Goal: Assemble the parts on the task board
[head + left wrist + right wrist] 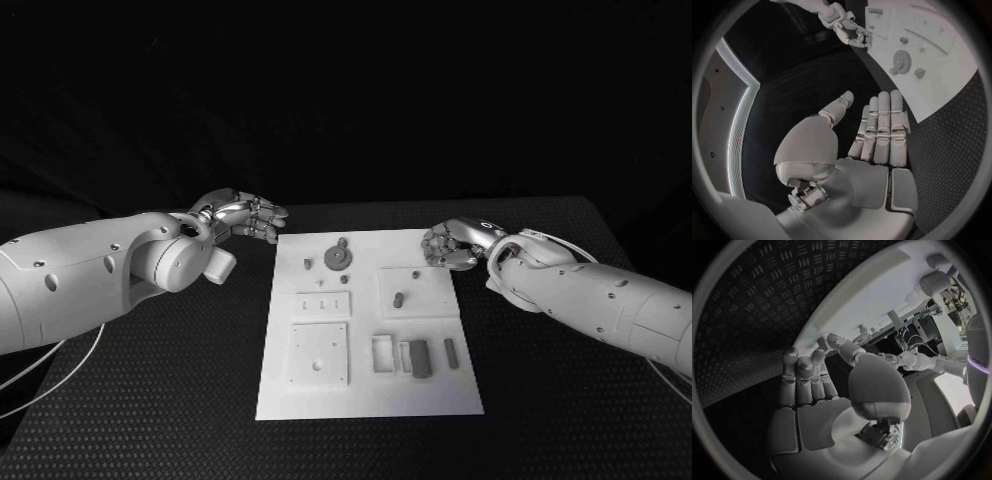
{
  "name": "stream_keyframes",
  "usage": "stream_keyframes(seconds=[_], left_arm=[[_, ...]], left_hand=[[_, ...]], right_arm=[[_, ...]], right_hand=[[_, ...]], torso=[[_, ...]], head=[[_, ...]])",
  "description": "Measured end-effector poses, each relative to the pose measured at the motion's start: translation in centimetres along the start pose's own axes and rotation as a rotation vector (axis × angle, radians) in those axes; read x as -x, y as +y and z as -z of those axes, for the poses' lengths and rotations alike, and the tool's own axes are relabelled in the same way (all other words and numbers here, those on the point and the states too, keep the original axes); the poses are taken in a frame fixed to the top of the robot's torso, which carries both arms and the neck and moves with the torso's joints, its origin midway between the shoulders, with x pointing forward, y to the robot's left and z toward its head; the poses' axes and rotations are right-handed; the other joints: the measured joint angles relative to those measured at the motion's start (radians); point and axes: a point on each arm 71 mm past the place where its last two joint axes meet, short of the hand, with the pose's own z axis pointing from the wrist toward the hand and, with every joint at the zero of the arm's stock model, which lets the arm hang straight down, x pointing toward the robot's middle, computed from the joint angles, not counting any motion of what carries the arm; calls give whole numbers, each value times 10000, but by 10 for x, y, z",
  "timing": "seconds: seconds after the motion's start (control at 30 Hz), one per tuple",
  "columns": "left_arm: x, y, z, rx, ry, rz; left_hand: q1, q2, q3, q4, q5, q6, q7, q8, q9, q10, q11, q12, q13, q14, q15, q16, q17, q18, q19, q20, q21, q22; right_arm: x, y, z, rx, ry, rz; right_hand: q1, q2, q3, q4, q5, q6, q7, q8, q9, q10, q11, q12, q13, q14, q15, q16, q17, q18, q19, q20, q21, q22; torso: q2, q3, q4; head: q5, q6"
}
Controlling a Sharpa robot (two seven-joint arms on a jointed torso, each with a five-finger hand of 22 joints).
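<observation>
The white task board lies mid-table, a grey gear and small grey parts set on it. Left hand hovers off its far left corner, fingers straight, empty. Right hand hangs at the far right corner, fingers loosely curled, holding nothing.

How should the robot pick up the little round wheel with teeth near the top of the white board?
Probably by its toothed rim, coming straight down from above. The gear lies flat on the task board, so only its edge gives the fingers something to pinch. The left hand hovers open just off the board's far left corner, close to it, with a small peg beside the gear to avoid.
</observation>
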Motion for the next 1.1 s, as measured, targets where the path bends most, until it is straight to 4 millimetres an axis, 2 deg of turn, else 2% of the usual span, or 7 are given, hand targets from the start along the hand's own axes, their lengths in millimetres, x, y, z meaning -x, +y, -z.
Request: stream_keyframes(seconds=[0.23,0.4,0.5,0.57,0.73,0.83,1.1], left_arm=[[0,0,0,6,4,0],[-1,0,0,-1,32,-1],[-1,0,0,-3,39,-1],[-1,0,0,-3,36,-2],[0,0,0,0,33,-3],[0,0,0,0,34,-4],[-1,0,0,3,41,-6]], left_hand=[[0,0,0,0,0,0,0,0,8,0,0,0,0,0,0,0,7,-3,0,0,0,9],[0,0,0,0,0,0,0,0,7,0,0,-38,-1,0,0,0,9,-6,0,0,0,9],[0,0,0,0,0,0,0,0,7,0,0,-38,5,0,0,0,9,-8,0,0,0,8],[0,0,0,0,0,0,0,0,7,0,0,-38,7,0,0,0,8,-10,0,0,0,8],[0,0,0,0,0,0,0,0,6,0,0,-38,7,0,0,0,8,23,0,0,0,10],[0,0,0,0,0,0,0,0,16,0,0,-38,7,0,0,0,16,90,0,0,0,16],[0,0,0,0,0,0,0,0,16,0,0,-38,15,0,0,0,16,93,0,0,0,15]], right_arm=[[0,-1,1,-35,0,3],[0,-1,0,-38,0,-2],[0,-1,0,-36,5,-8],[0,-1,0,-36,6,-11],[0,0,0,-49,5,-15],[0,0,0,-61,7,-18],[0,-1,0,-93,10,-19]], right_hand=[[0,0,0,0,0,-4,4,0,0,0,0,0,-10,1,1,0,-1,0,0,1,0,0],[-72,219,55,55,0,60,-56,0,30,-37,37,0,-22,2,2,0,-17,0,-1,1,0,0],[-67,224,55,55,0,111,-43,0,30,-37,37,0,-22,5,5,0,-26,0,-1,1,0,0],[-77,317,55,55,0,113,-44,37,38,-37,37,0,-22,5,5,0,-27,1,-1,1,0,0],[-93,382,55,55,0,181,-51,38,41,-37,36,0,-32,18,19,36,-27,0,0,2,39,-1],[-93,382,55,55,0,182,-51,38,41,-37,36,39,-32,19,19,37,-27,0,0,2,39,-1],[-128,434,84,26,0,285,-81,68,67,-36,36,39,-42,21,22,37,-38,0,0,2,39,-1]], torso=[[1,-4,7],[5,-5,9],[4,-8,9],[5,-8,9],[4,-5,11],[4,-5,11],[3,-6,11]], head=[[-2,-20],[52,-38],[53,-46],[33,-46],[-12,-30],[-23,-31],[-35,-47]])
